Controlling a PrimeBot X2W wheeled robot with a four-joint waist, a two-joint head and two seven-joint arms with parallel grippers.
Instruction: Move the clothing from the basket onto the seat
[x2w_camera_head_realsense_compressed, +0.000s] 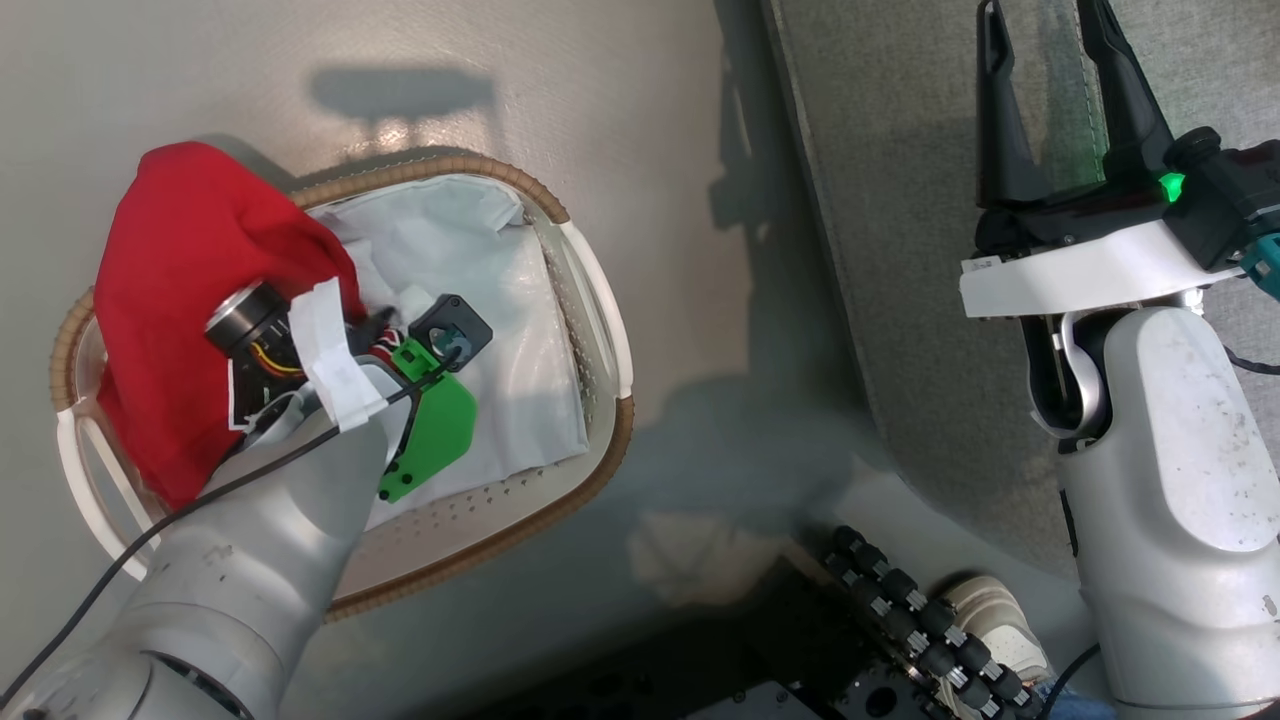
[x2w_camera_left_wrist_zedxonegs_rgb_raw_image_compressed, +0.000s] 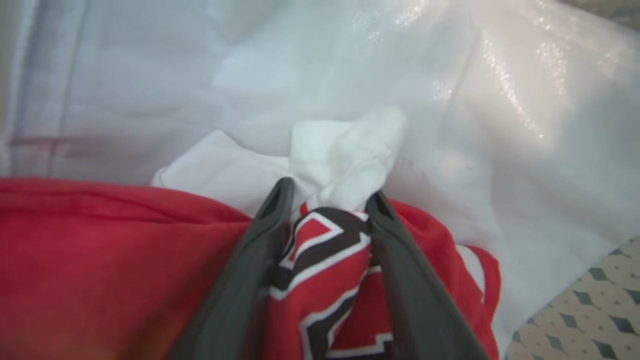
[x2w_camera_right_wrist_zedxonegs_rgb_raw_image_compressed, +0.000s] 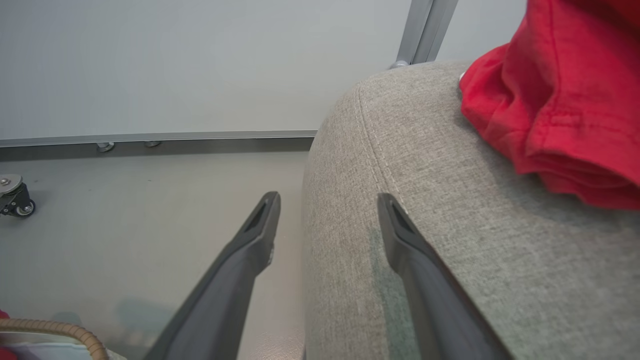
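The basket (x2w_camera_head_realsense_compressed: 560, 500) stands on the floor at the left, lined with white cloth (x2w_camera_head_realsense_compressed: 480, 300). Red clothing (x2w_camera_head_realsense_compressed: 190, 290) is heaped over its left side. My left arm reaches down into it. In the left wrist view my left gripper (x2w_camera_left_wrist_zedxonegs_rgb_raw_image_compressed: 330, 192) has its two fingers pressed on either side of a bunched fold of the red jersey (x2w_camera_left_wrist_zedxonegs_rgb_raw_image_compressed: 320, 270) with black-and-white lettering and white trim (x2w_camera_left_wrist_zedxonegs_rgb_raw_image_compressed: 345, 155). My right gripper (x2w_camera_head_realsense_compressed: 1040, 15) hangs open over the edge of the grey seat (x2w_camera_head_realsense_compressed: 900, 250). A second red garment (x2w_camera_right_wrist_zedxonegs_rgb_raw_image_compressed: 575, 100) lies on the seat (x2w_camera_right_wrist_zedxonegs_rgb_raw_image_compressed: 450, 225) beyond the right gripper (x2w_camera_right_wrist_zedxonegs_rgb_raw_image_compressed: 327, 200).
Pale floor lies between basket and seat. My own wheeled base (x2w_camera_head_realsense_compressed: 900, 620) and a person's shoe (x2w_camera_head_realsense_compressed: 990, 610) are at the bottom edge. A caster wheel (x2w_camera_right_wrist_zedxonegs_rgb_raw_image_compressed: 15, 197) stands by the wall. The basket's rim (x2w_camera_right_wrist_zedxonegs_rgb_raw_image_compressed: 55, 330) shows at the lower left of the right wrist view.
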